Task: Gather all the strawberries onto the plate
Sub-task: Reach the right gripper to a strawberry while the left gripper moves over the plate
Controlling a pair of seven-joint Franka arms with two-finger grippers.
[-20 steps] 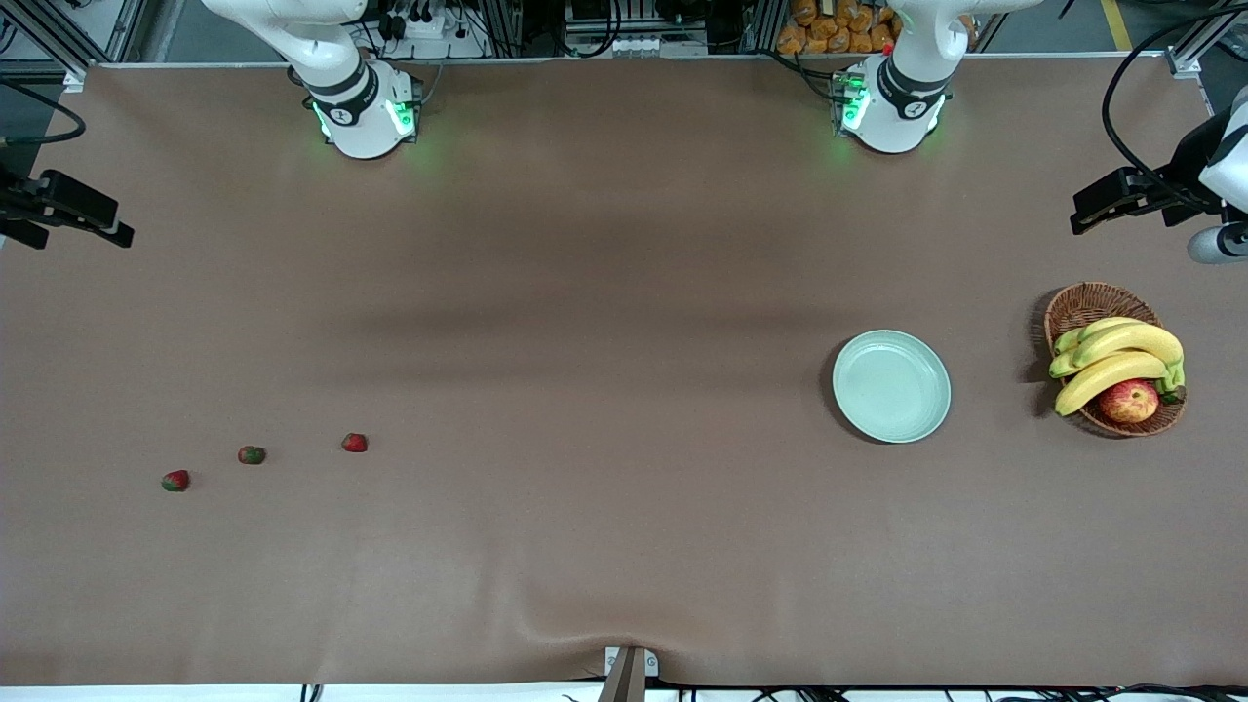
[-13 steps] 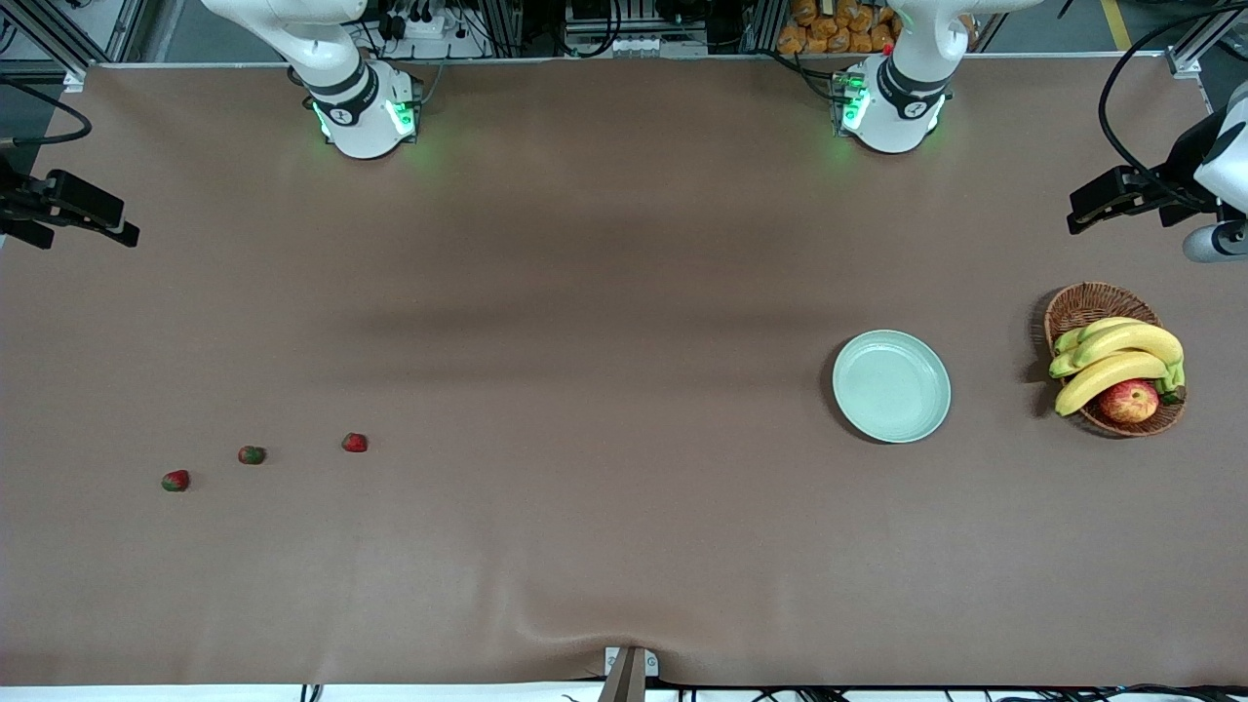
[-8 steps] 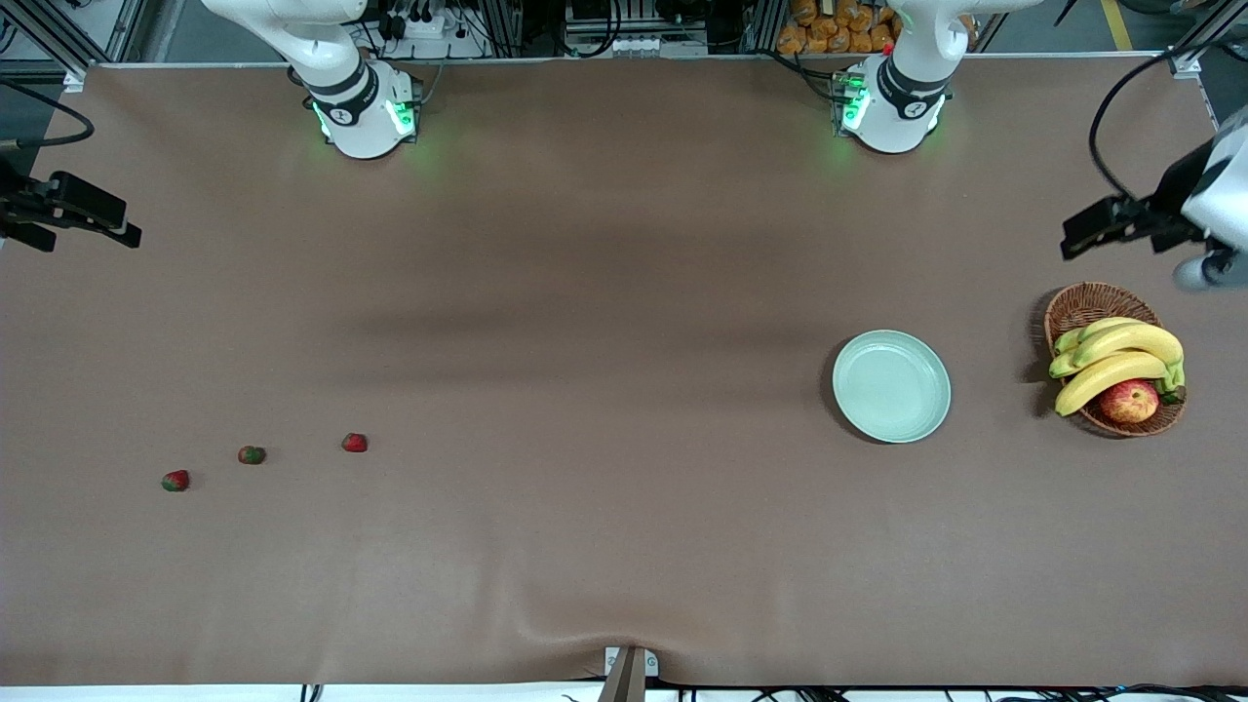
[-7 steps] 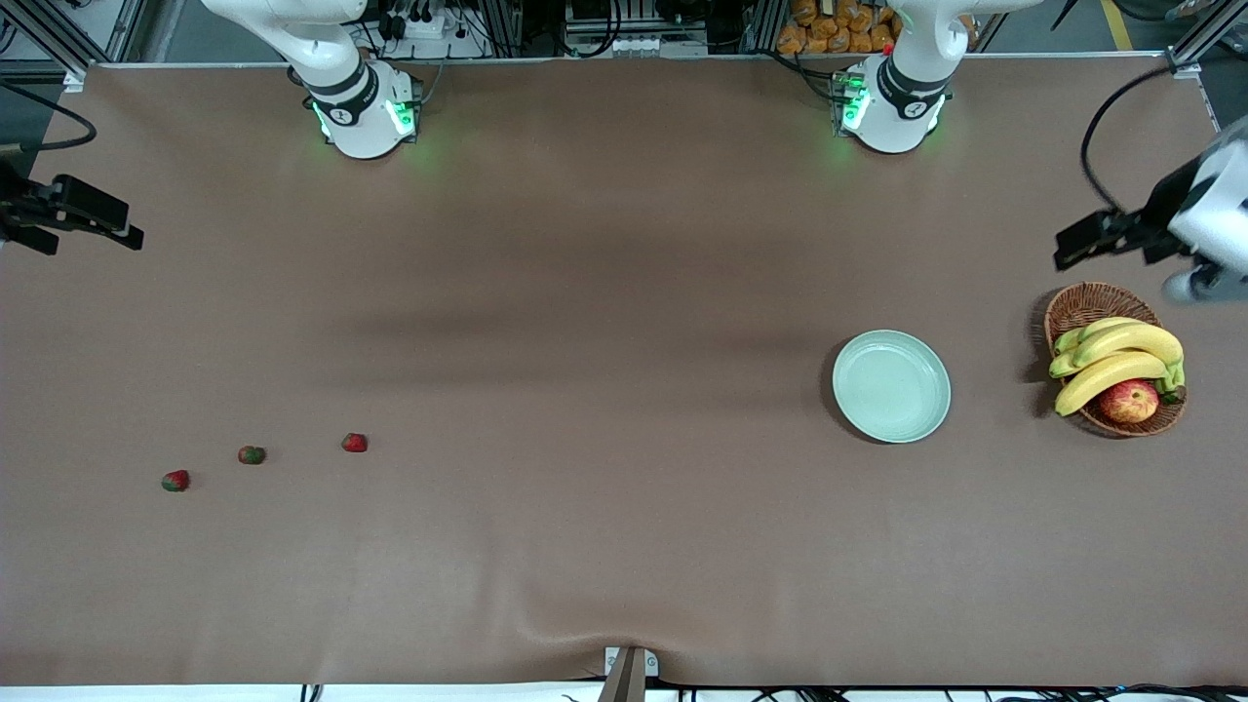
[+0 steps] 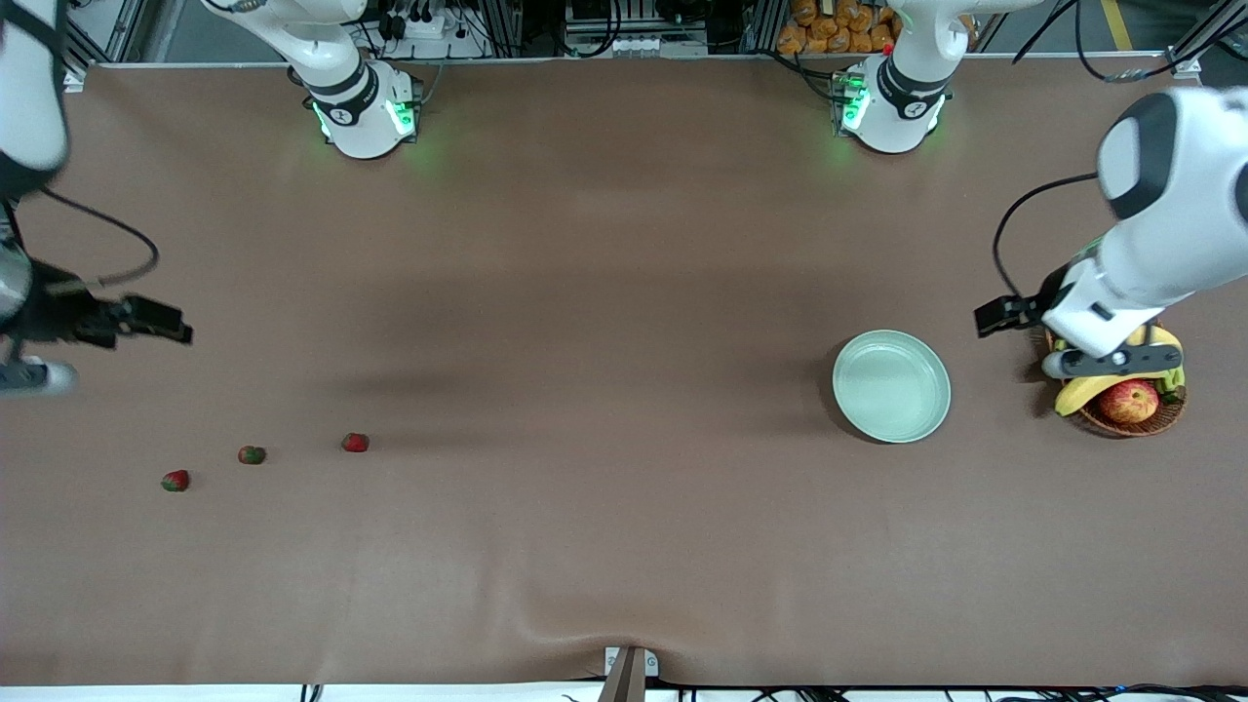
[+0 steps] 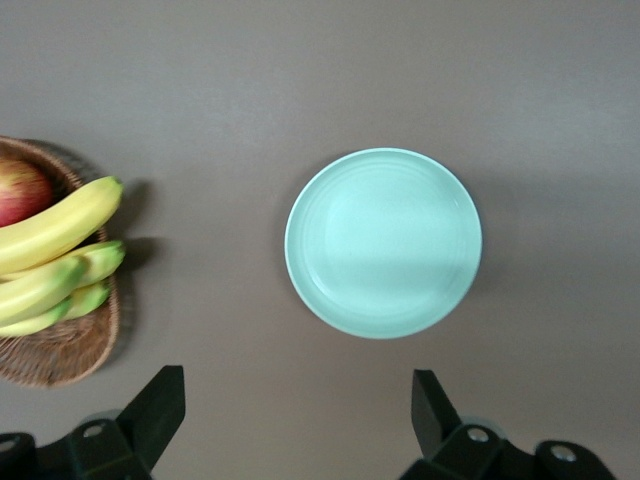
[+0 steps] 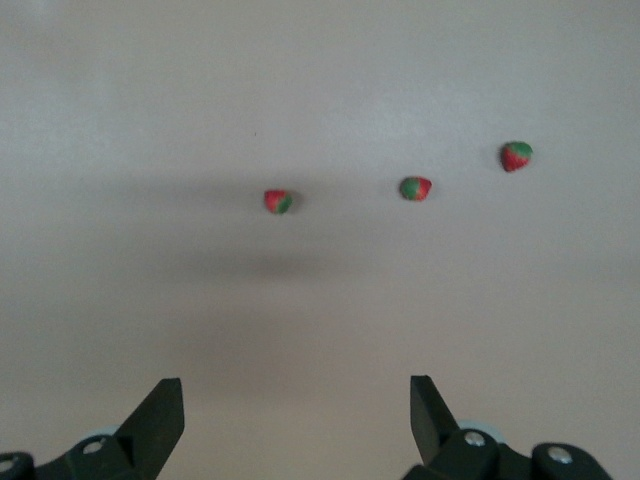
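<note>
Three strawberries (image 5: 355, 443) (image 5: 252, 454) (image 5: 175, 480) lie in a loose row on the brown table toward the right arm's end; the right wrist view shows them as strawberries (image 7: 278, 201) (image 7: 415, 188) (image 7: 516, 156). The pale green plate (image 5: 891, 386) (image 6: 383, 243) sits with nothing on it toward the left arm's end. My right gripper (image 5: 161, 327) (image 7: 298, 385) hangs open over bare table, apart from the berries. My left gripper (image 5: 996, 317) (image 6: 298, 385) is open over the table between plate and basket, holding nothing.
A wicker basket (image 5: 1116, 426) (image 6: 60, 350) with bananas (image 5: 1077, 395) (image 6: 50, 240) and a red-yellow apple (image 5: 1129, 401) (image 6: 20, 190) stands beside the plate, partly under the left arm. A clamp (image 5: 626, 673) sits at the table's near edge.
Both arms have swung in from the table's ends. The left gripper came over the spot between basket and plate. The right gripper moved toward the strawberries. Nothing on the table moved.
</note>
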